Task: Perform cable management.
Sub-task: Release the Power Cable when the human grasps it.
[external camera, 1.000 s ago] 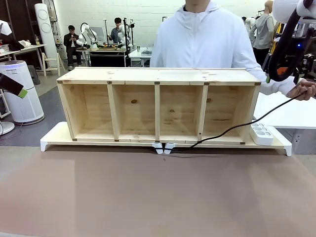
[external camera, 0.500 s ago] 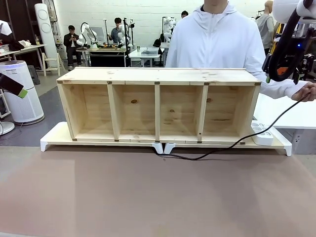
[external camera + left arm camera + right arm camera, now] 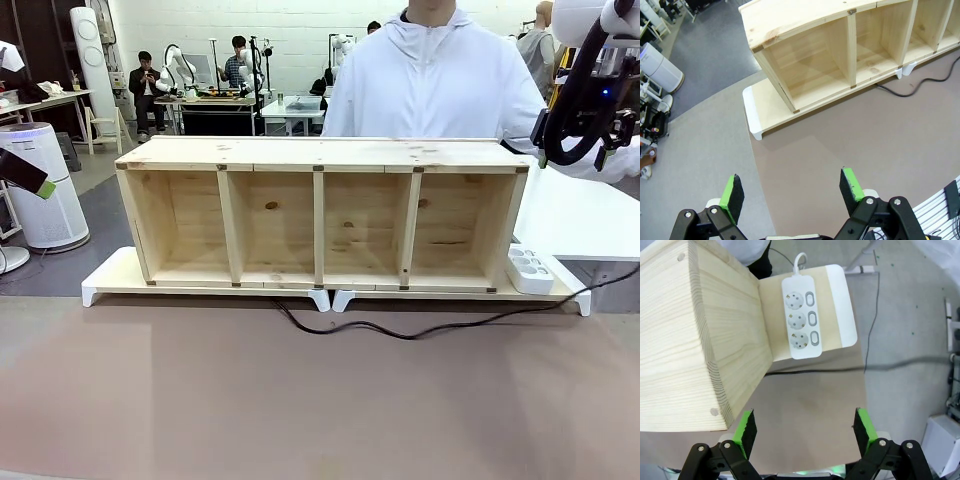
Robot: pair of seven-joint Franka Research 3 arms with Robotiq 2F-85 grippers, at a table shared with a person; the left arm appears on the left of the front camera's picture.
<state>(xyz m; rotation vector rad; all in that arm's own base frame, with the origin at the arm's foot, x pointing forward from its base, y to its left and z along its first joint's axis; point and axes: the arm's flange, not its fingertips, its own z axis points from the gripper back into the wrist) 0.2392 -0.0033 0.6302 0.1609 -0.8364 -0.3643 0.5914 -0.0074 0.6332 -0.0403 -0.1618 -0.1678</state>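
Observation:
The thin black cable lies slack on the brown mat in front of the wooden shelf. It runs from under the shelf's wooden base near the middle, off to the table's right edge. Its plug is hidden. The left wrist view shows a stretch of the cable by the shelf. The right wrist view shows the cable passing the base below the white power strip. My left gripper hangs open high over the mat, holding nothing. My right gripper is open above the shelf's right end.
A person in a white hoodie stands behind the shelf. The power strip rests on the wooden base board at the right. My right arm hangs at the upper right. A white table stands to the right.
The person's hand held the cable up at the right; now the middle of the cable has dropped and lies on the mat. Neither arm has moved.

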